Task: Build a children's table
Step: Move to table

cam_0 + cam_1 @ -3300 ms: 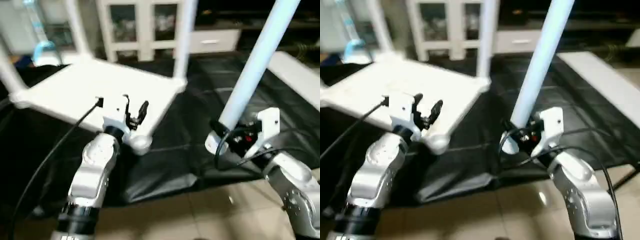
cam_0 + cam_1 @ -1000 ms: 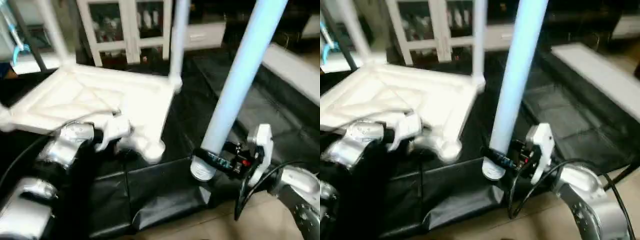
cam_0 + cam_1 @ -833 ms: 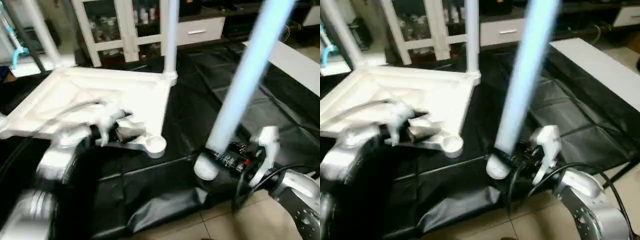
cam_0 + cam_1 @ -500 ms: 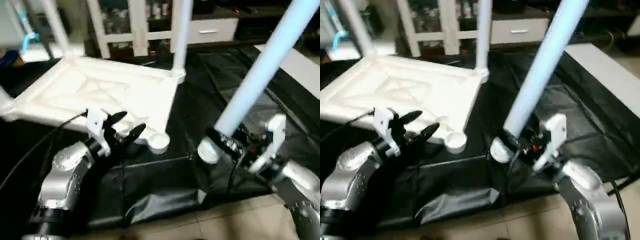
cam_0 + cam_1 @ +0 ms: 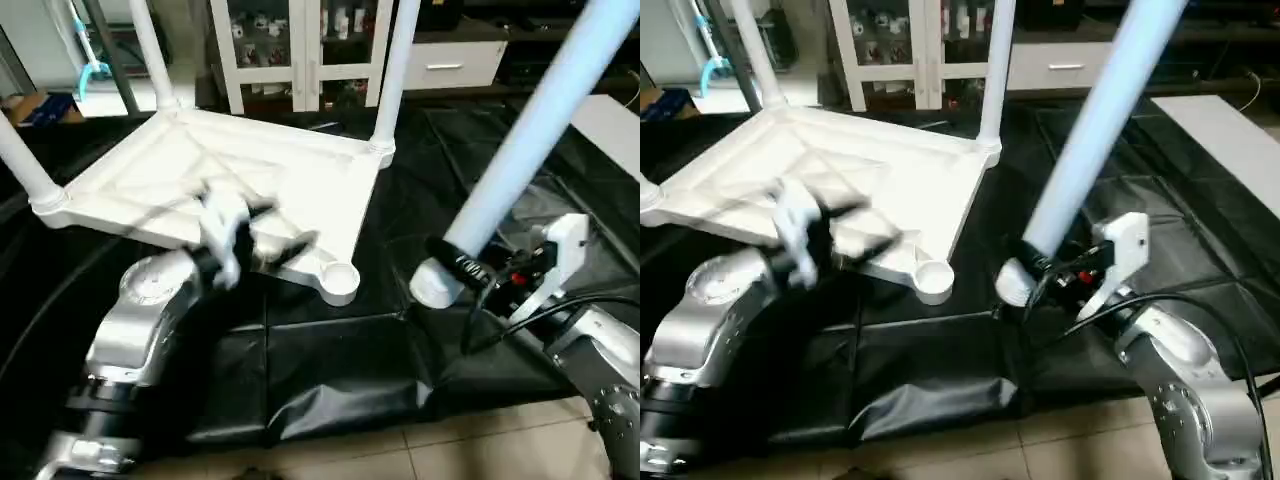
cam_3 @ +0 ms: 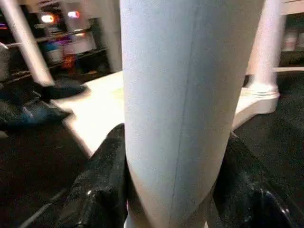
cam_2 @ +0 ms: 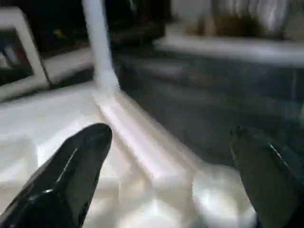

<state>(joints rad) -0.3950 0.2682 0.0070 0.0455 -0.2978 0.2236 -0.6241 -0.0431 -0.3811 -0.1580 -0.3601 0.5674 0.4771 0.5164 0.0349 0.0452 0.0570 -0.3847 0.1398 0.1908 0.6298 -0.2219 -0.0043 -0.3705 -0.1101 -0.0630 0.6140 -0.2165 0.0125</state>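
Note:
The children's table top [image 5: 215,180] lies underside up on the black sheet, with legs standing in three corners, such as the far right leg [image 5: 392,70]. Its near right corner socket [image 5: 340,281] holds nothing. My left gripper [image 5: 285,230] hovers open over the top's near edge, just left of that socket; the socket [image 7: 223,199] shows between its fingers [image 7: 71,166]. My right gripper [image 5: 468,268] is shut on the thick end of a fourth leg [image 5: 530,130], which leans up and away, to the right of the socket. Its fingers [image 6: 102,180] clasp the leg [image 6: 185,95].
A white glass-door cabinet [image 5: 300,40] stands behind the table top. A white flat board [image 5: 615,115] lies at the right on the black sheet [image 5: 330,360]. Tiled floor [image 5: 460,455] shows along the near edge.
My left arm has moved only a little, and its open gripper is now over the top's near edge. The camera has shifted. The right gripper keeps its grip on the leg.

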